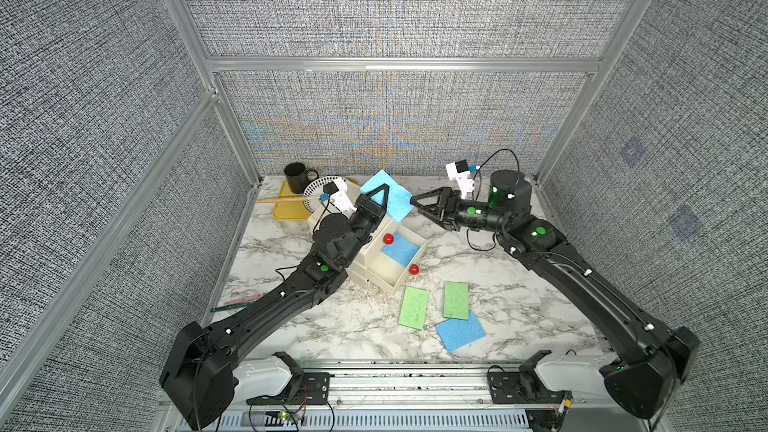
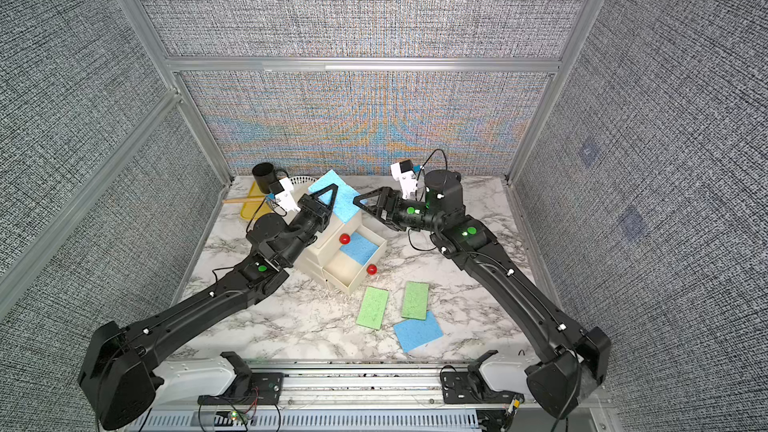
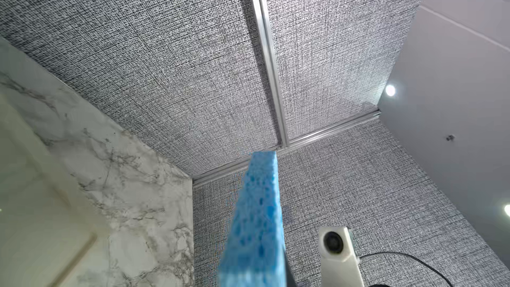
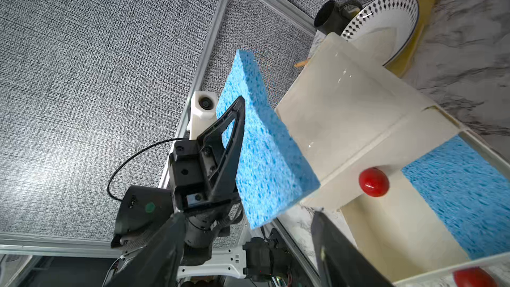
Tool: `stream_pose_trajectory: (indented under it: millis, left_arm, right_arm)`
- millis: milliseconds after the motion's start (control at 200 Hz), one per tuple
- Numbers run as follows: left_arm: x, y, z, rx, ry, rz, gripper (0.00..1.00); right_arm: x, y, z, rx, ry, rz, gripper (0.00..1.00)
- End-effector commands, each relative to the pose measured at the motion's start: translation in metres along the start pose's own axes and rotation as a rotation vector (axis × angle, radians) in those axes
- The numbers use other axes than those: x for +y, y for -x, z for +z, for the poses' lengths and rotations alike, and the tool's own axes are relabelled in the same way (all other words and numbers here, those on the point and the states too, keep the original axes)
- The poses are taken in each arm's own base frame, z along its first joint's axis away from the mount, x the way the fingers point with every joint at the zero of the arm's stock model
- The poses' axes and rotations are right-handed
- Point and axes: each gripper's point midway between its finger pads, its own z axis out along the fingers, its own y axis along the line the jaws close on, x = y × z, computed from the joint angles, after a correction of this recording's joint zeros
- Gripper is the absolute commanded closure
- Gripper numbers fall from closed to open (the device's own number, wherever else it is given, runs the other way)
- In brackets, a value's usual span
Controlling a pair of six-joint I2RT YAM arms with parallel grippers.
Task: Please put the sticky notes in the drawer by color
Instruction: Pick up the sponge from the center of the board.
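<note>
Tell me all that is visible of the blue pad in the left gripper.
The blue pad is a thin, flat rectangle with a porous, sponge-like surface. The left gripper is shut on it and holds it tilted over the cabinet top; they do not touch. The open right gripper is near it, apart.

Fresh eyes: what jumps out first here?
The left claw, above the drawer cabinet, pinches a blue sticky note; the right claw is open beside it. Below, one drawer stands open with a blue note inside, and two green notes plus another blue one lie on the marble table in front.
</note>
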Motion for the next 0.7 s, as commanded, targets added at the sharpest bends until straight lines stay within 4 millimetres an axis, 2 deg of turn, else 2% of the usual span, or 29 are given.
stream_pose_trajectory:
  millis: [0, 120, 360, 435, 536, 571, 611, 641, 696]
  left_arm:
    - [-0.016, 0.003, -0.003, -0.009, -0.066, -0.02, 0.99]
    - [-0.016, 0.002, -0.006, -0.001, -0.063, -0.016, 0.99]
    - [-0.019, 0.0, -0.01, 0.024, -0.048, 0.03, 0.99]
    - [-0.022, -0.002, -0.009, 0.036, -0.052, 0.041, 0.99]
    - [-0.021, -0.007, -0.007, 0.065, -0.033, 0.045, 0.98]
    - [-0.021, -0.009, -0.007, 0.083, -0.019, 0.068, 0.83]
    - [-0.023, -0.011, -0.007, 0.108, -0.003, 0.115, 0.54]
    - [-0.024, -0.013, -0.007, 0.129, 0.015, 0.172, 0.35]
    - [-0.022, -0.013, -0.01, 0.169, 0.085, 0.289, 0.21]
  right_arm:
    - [0.008, 0.003, 0.009, 0.019, 0.049, 0.024, 0.26]
    - [0.006, 0.002, 0.019, 0.031, 0.052, 0.031, 0.31]
    - [0.011, 0.0, 0.029, 0.035, 0.07, 0.027, 0.57]
    - [0.013, -0.001, 0.031, 0.035, 0.075, 0.029, 0.7]
    - [0.012, -0.001, 0.031, 0.033, 0.071, 0.028, 1.0]
    - [0.012, -0.001, 0.029, 0.028, 0.061, 0.026, 1.0]
    - [0.009, 0.0, 0.027, 0.021, 0.033, 0.024, 1.0]
    - [0.004, 0.0, 0.025, 0.014, -0.003, 0.025, 1.0]
    - [-0.008, 0.002, 0.018, 0.006, -0.086, 0.008, 1.0]
